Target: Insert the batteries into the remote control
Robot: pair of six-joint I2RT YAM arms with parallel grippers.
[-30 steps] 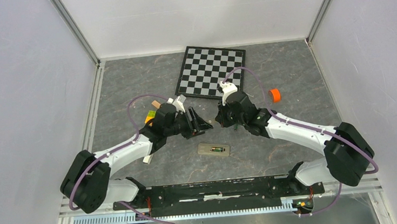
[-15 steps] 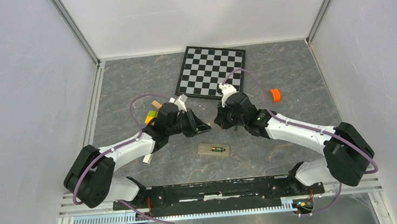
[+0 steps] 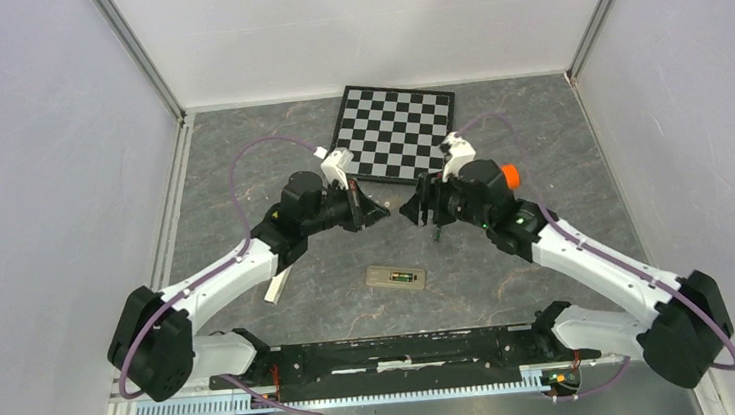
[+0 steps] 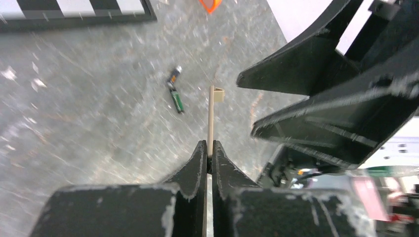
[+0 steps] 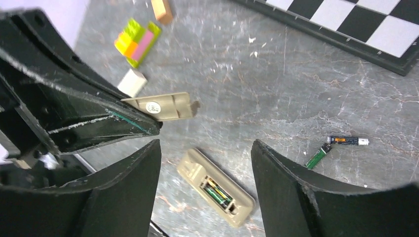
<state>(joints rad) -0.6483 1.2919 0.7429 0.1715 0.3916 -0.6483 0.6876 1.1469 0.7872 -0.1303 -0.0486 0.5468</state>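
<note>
The remote control lies face down on the grey table, its recess open with two greenish batteries inside. Two loose batteries lie on the table to the right of it. My left gripper is shut on the thin beige battery cover, held above the table. My right gripper faces it a short gap away, open and holding nothing, and looks down on the remote.
A chessboard lies at the back. An orange cap shows beside the right wrist. Coloured blocks and a long cream block sit on the left side.
The right gripper was shut on the cover and has opened and drawn back to the right. The left gripper has shut on the cover and now holds it alone.
</note>
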